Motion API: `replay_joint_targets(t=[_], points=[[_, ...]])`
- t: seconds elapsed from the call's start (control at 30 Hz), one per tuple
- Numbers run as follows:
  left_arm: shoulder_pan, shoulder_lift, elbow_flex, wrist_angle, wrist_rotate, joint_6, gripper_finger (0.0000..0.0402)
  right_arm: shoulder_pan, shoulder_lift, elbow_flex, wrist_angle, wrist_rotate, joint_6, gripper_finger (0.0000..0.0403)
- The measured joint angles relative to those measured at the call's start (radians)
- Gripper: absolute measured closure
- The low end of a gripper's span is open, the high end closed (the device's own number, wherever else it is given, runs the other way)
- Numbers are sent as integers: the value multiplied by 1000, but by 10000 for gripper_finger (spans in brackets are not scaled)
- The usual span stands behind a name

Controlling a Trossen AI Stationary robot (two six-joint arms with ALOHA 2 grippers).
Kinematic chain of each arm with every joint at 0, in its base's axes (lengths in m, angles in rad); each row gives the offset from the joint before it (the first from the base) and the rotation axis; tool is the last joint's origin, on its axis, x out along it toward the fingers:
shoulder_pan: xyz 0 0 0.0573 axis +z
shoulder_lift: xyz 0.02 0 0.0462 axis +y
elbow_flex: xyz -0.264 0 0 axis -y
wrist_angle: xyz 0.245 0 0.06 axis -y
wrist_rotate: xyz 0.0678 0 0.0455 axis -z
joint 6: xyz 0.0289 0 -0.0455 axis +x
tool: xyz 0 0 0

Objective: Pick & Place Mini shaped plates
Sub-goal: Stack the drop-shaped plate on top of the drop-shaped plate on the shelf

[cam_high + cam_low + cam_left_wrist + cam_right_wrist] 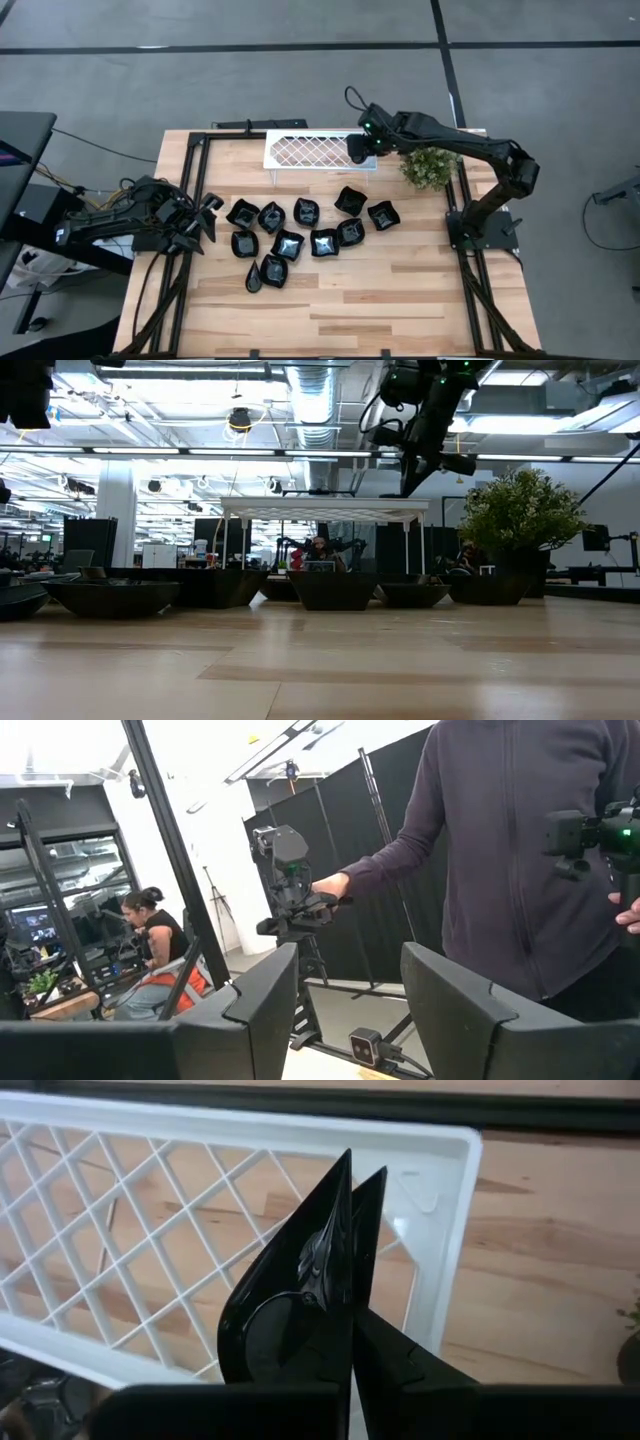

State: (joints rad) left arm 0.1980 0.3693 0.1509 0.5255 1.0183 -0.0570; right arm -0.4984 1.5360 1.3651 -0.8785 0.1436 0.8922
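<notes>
The right tool (352, 1342), pinching a mini shaped plate (300, 1295) on edge above the white lattice tray (440, 1230), should lower straight down before spreading, I judge.

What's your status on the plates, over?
Right end effector shut on a mini plate above the white tray. Left end effector open, idle at table's left edge. Nothing blocking.

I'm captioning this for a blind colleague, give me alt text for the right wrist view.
The right end effector is shut on a glossy black mini shaped plate, held edge-on above the right end of the white lattice tray. Light wooden table shows through and beside the tray.
</notes>
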Motion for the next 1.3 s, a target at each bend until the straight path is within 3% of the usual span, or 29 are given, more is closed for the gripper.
replay_joint_targets(t=[0.4, 0.87, 1.3], points=[[0, 0, 0, 0, 0, 0, 219, 0, 0, 0, 0, -15, 25, 399], [0, 0, 0, 0, 0, 0, 219, 0, 0, 0, -5, -52, 37, 344], [0, 0, 0, 11, 0, 0, 219, 0, -23, 1, -16, -73, 25, 342]])
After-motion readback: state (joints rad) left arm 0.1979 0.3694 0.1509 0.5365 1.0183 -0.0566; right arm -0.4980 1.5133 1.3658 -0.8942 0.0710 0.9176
